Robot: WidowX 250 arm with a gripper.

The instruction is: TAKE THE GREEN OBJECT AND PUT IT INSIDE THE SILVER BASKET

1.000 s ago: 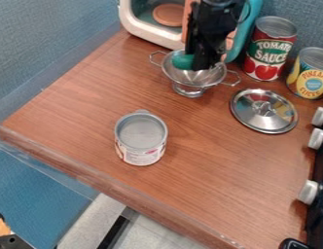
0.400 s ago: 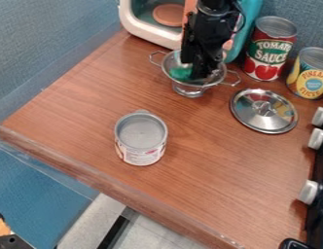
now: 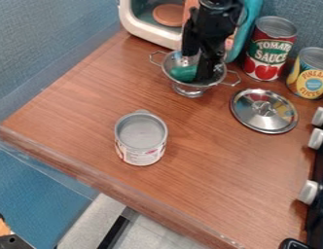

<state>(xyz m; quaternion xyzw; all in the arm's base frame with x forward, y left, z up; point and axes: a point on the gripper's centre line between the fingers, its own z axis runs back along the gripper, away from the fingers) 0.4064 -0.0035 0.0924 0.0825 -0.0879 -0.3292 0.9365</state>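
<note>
The black two-finger gripper (image 3: 196,67) hangs down over the small silver metal basket (image 3: 191,89), near the top of the view. Its fingers stand apart, and between them there is a gap where the silver inside of the basket can be seen. The smooth green object (image 3: 183,73) is inside this basket, at its left part, beside the fingers; whether one finger touches it, I cannot tell. The basket has a wire handle on each side and stands upright on the brown wooden bench (image 3: 209,155).

To the right of the basket, and a little lower in the view, a round silver lid (image 3: 252,115) lies on the bench with its knob upward. Behind the lid are a red can with a green label band (image 3: 257,69) and, near it, a yellow can with a grey top (image 3: 295,77). A can with a pale label (image 3: 139,154) stands upright well apart from these.
</note>
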